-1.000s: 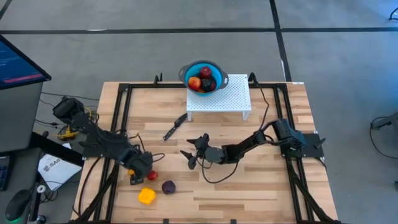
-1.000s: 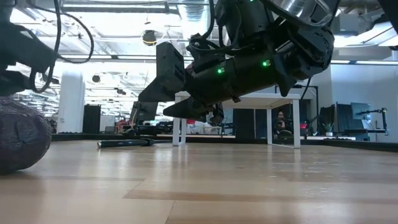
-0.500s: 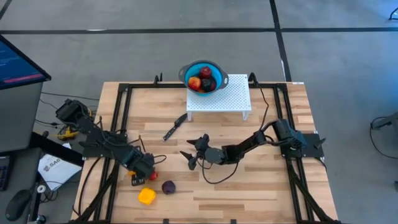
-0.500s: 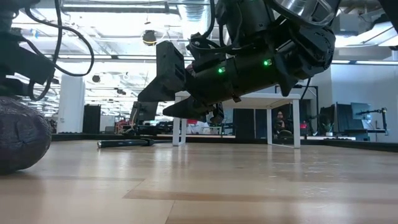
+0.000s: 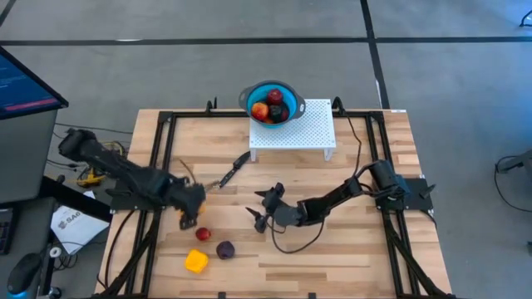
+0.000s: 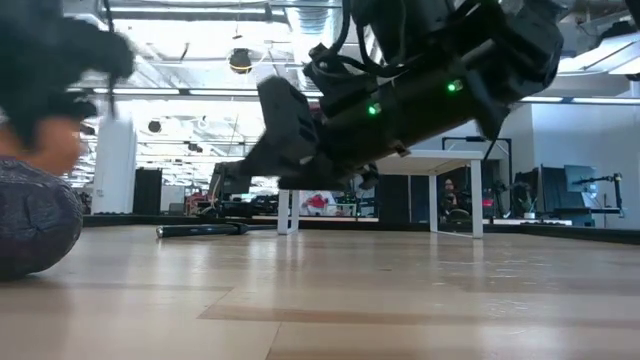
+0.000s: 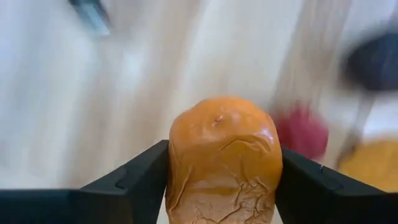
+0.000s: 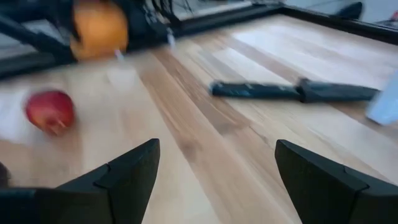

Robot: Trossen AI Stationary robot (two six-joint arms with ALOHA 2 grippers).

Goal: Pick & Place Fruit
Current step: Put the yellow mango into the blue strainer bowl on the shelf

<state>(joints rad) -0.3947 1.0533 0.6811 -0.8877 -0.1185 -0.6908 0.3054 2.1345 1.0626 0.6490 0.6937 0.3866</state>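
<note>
Progress check: the round grey bowl with blue inside [image 5: 252, 93] sits at the far end on the white perforated stand [image 5: 293, 133] and already holds a small pile of toy fruit [image 5: 272, 106], red and dark pieces plus one lighter one; exact count not readable from above.

Left gripper [image 5: 189, 205] is near the left-front of the table, jaws clamped on a wrinkled orange toy fruit [image 7: 222, 158]. The left wrist view shows the two dark fingers [image 7: 134, 179] pressed against both sides of it, with blurred tabletop behind. The right wrist view also catches that orange ball [image 8: 98, 29] up off the wood.

Still on the wooden table [image 5: 349, 249]: a small red round fruit [image 5: 202, 234], a dark purple round fruit [image 5: 224, 249] and a blocky yellow fruit [image 5: 195, 262], clustered close together at the front-left, just beside the left gripper. Purple one fills the near left edge of the low view [image 6: 35, 228].

Right gripper [image 5: 264, 211] hangs over mid-table, jaws apart, holding nothing. Slim black knife [image 5: 233, 169] lies between the stand and the grippers, untouched.

My read: more than half done. Orange is in hand and needs carrying to the bowl; three more pickups after that.
</note>
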